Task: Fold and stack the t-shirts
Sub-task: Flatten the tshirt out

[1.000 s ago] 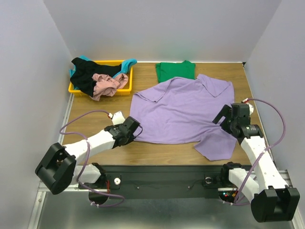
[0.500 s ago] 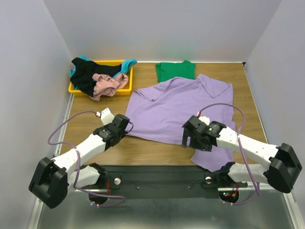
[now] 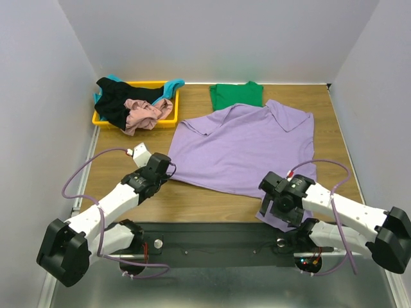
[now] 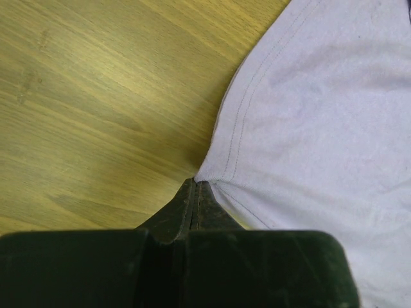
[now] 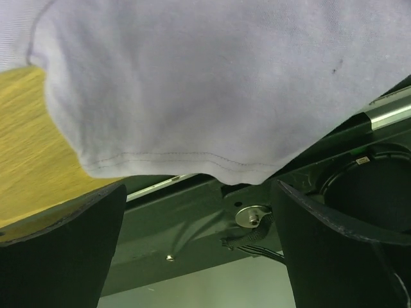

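The lavender purple t-shirt (image 3: 244, 144) lies spread on the wooden table; its near right part hangs over the front edge. My left gripper (image 3: 168, 171) is shut on the shirt's near left corner; in the left wrist view the closed fingertips (image 4: 196, 187) pinch the hem of the cloth (image 4: 321, 128). My right gripper (image 3: 271, 206) is open and empty at the near right hem. In the right wrist view the cloth (image 5: 212, 83) hangs just beyond the spread fingers (image 5: 64, 250). The green t-shirt (image 3: 236, 95) lies folded at the back.
A yellow tray (image 3: 168, 120) at the back left holds the black (image 3: 115, 102), dusty pink (image 3: 146, 112) and teal (image 3: 172, 85) shirts in a heap. A black rail (image 3: 218, 240) runs along the table's near edge. White walls enclose three sides.
My right arm swung from the shirt's right side down to its near right hem at the table's front edge. My left gripper shifted left, pulling the shirt's corner with it.
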Available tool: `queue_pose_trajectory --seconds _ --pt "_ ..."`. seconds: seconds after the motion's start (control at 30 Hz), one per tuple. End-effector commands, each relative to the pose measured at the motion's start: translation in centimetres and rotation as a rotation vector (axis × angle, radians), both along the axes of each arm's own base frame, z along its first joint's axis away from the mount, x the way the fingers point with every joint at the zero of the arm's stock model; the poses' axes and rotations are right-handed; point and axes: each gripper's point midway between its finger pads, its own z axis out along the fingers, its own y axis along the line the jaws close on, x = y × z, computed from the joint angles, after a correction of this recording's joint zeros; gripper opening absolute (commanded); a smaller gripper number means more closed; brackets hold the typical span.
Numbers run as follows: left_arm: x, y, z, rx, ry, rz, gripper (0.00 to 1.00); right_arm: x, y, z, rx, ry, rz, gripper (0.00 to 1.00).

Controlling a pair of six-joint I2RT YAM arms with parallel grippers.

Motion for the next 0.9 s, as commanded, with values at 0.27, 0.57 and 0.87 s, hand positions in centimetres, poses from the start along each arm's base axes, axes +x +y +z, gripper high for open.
queue_pose_trajectory --seconds 0.27,0.57,0.87 --pt "0.5 0.2 1.0 0.005 -0.045 -0.007 0.00 1.9 2.8 -2.7 0.013 0.023 0.103 0.91" --pt "0.9 -0.1 1.8 -0.014 -0.074 -0.017 0.00 3.0 1.8 -4.9 -0.047 -0.029 0.083 0.34" --pt "1.2 0.0 4.3 -0.032 -0.118 0.001 0.00 8.4 1.1 -0.4 -0.044 -0.306 0.061 0.00"
